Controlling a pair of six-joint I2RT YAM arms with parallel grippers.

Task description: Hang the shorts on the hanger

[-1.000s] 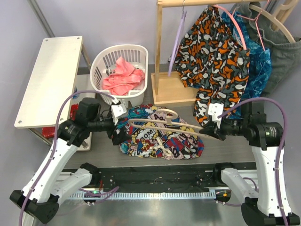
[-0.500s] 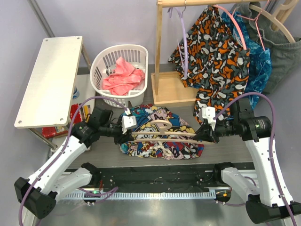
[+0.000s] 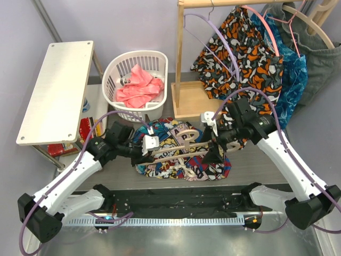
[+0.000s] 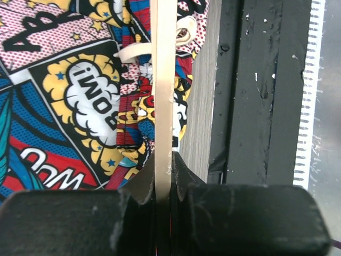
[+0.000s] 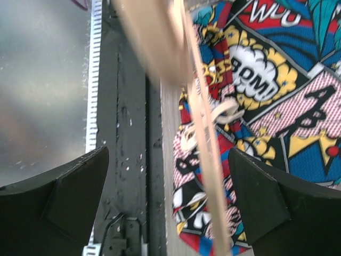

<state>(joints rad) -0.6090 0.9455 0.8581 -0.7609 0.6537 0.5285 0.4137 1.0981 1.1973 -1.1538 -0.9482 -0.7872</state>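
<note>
The comic-print shorts (image 3: 184,166) lie bunched on the table between the arms. The wooden hanger (image 3: 181,145) hovers tilted over them. My left gripper (image 3: 145,154) is shut on the hanger's left end. In the left wrist view the pale bar (image 4: 163,80) runs straight out from my clamped left gripper (image 4: 163,173) over the shorts (image 4: 69,90). My right gripper (image 3: 213,149) stands open at the hanger's right end. In the right wrist view the hanger (image 5: 205,154) passes loose between the wide-spread fingers of that gripper (image 5: 169,160), above the shorts (image 5: 266,80) and their white drawstring (image 5: 224,114).
A white basket (image 3: 114,72) with pink cloth stands behind the left arm. A wooden rack (image 3: 180,64) at the back carries an orange-black garment (image 3: 245,58), a lilac hanger (image 3: 213,29) and other clothes. A white shelf board (image 3: 56,90) is at the left. A black strip (image 3: 176,200) edges the table front.
My left gripper closed on the hanger's left end. My right gripper let go of the right end, opened wide and shifted left. The hanger's right end swung back.
</note>
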